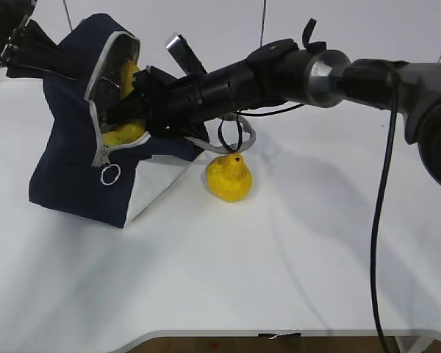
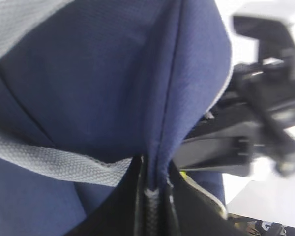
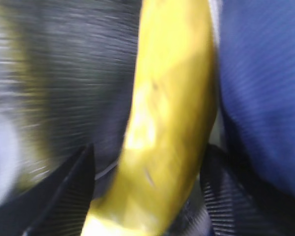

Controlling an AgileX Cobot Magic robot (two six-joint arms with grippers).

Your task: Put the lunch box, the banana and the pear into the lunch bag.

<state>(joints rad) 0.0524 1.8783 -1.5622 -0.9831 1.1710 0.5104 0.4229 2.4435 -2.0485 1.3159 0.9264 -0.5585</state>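
Fabric of the lunch bag [image 1: 73,176] bunching at far left, pinched between the pads of the left gripper [image 1: 31,45], arm coming in from the upper-left corner and holding the navy top flap raised. Sitting tilted on the white table [image 1: 279,279], mouth gaping toward the right, grey zipper edge framing the opening, ring pull [image 1: 110,174] dangling below it over the navy front. In the left wrist view, showing the same navy cloth [image 2: 113,73] gathered into a fold and squeezed by the black fingers [image 2: 152,211] at the bottom edge, grey webbing handle [image 2: 54,164] crossing just left of them.

Moving right: reaching into the bag's mouth, the right gripper [image 1: 132,103] on its long black arm, letting go of the banana [image 1: 125,132], yellow skin showing inside the opening against the silver lining. In the right wrist view, releasing the banana [image 3: 167,123] from between two dark fingers [image 3: 64,196], one on each side, fruit standing lengthwise up the frame, navy fabric [image 3: 265,98] just to its right, everything blurred.

Further right: resting on the table just beside the bag's lower right corner, the pear [image 1: 229,176], upright, dark stem spot on top, a grey strap loop [image 1: 235,136] hanging right above it. Not making out the lunch box anywhere; contents deeper in the bag hidden.
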